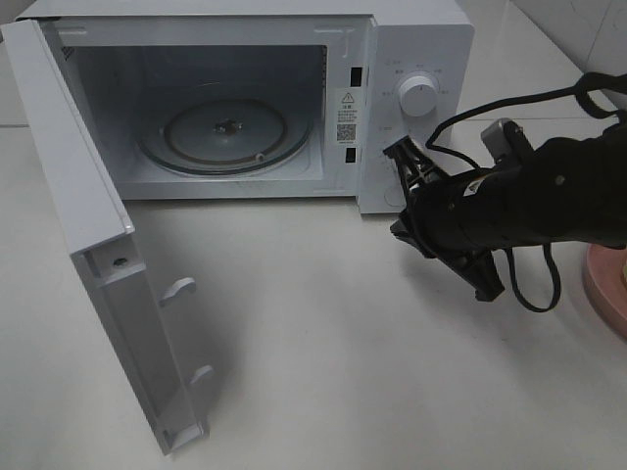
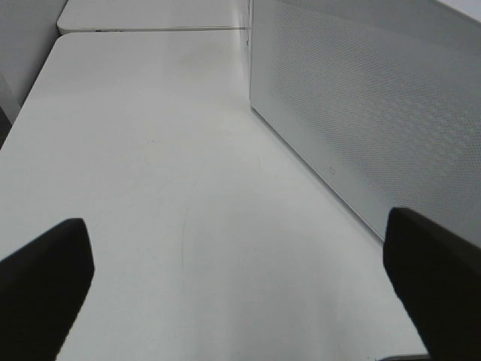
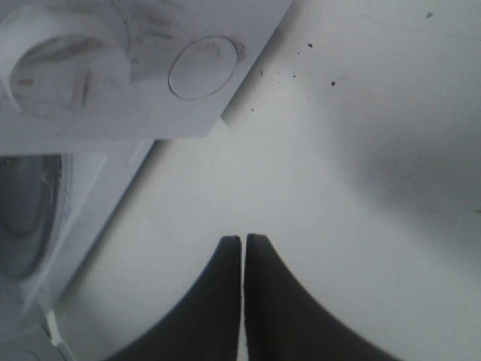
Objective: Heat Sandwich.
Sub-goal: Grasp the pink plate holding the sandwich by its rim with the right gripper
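- I cannot find the sandwich in any of my three views, so I cannot say where it lies.
- For the same reason I cannot place it relative to either gripper, and I cannot tell which way it points or how its long axis runs.
- The only thing near it in kind is a salmon-pink plate, cut off by the right edge of the high view, partly behind the right arm. What sits on it is hidden from me.
- My right gripper has its fingers pressed together, with only a hairline seam between them and nothing held.
- It hangs above the table, just in front of the microwave's control panel. The round button is ahead of the fingertips and the knob is off to one side.
- My left gripper is spread as wide as it goes, its two fingers at opposite edges of the wrist view. Only bare tabletop lies between them, so it grips nothing.
- The left gripper is alongside the perforated face of the door.
- The door is swung fully open to the left, and the glass turntable inside carries nothing.
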